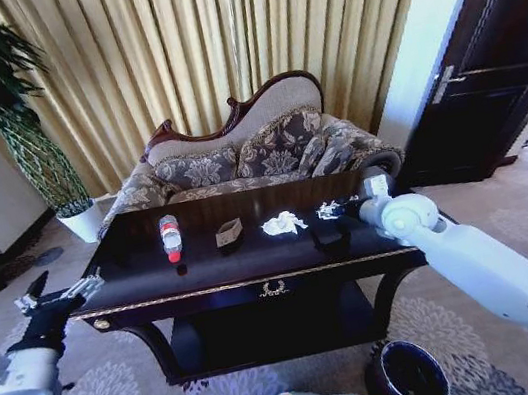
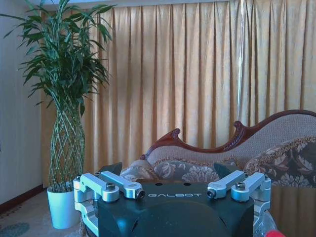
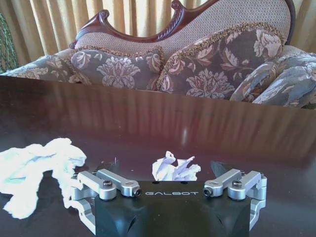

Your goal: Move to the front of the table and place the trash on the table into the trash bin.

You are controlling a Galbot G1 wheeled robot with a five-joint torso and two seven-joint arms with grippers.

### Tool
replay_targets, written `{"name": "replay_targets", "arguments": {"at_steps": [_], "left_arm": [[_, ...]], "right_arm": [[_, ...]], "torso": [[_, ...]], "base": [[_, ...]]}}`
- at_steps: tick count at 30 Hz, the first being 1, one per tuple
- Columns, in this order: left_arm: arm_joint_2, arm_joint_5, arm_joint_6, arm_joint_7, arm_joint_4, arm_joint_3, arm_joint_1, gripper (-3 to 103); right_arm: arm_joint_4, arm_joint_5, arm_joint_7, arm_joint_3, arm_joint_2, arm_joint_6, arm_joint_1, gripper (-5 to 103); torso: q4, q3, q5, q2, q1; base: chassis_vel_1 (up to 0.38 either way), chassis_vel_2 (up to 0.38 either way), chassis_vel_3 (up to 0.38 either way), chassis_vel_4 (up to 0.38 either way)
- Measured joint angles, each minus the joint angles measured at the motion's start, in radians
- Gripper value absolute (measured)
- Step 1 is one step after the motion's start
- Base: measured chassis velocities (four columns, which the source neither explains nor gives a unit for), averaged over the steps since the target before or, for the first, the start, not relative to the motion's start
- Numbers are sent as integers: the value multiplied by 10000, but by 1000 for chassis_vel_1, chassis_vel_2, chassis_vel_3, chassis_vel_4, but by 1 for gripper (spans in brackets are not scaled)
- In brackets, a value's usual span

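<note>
Two crumpled white paper wads lie on my dark glossy wooden surface, beside the small tan box and red-capped clear bottle. Right gripper hovers over one wad, jaws spread. Left gripper idles off the surface's end, jaws spread. Round black bin sits below.

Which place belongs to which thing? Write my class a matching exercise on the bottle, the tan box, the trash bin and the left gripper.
Things:
1. bottle
2. tan box
3. trash bin
4. left gripper

Places:
A. on the floor, in front of the right end of the table
B. in the air, off the table's left front corner
C. on the table, leftmost of the items
D. on the table, between the bottle and the white paper wad

Pairs: 1-C, 2-D, 3-A, 4-B
</note>
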Motion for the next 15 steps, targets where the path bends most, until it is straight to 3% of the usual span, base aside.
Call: {"name": "replay_targets", "arguments": {"at_steps": [8,11,14,15], "left_arm": [[-7,-119,-99,10,-14,-21,16,100],[-41,-144,-116,15,-17,-75,20,100],[-111,-147,-117,39,-15,-111,9,100],[-111,-147,-117,39,-15,-111,9,100]], "right_arm": [[-188,-129,-20,-177,147,76,138,97],[-237,-331,-20,-248,126,249,131,90],[-203,-371,-19,-193,22,313,50,74],[-203,-371,-19,-193,22,313,50,74]], "torso": [[0,0,1,0,0],[0,0,1,0,0],[0,0,1,0,0],[0,0,1,0,0]], "base": [[0,0,0,0],[0,0,0,0],[0,0,0,0],[0,0,0,0]]}}
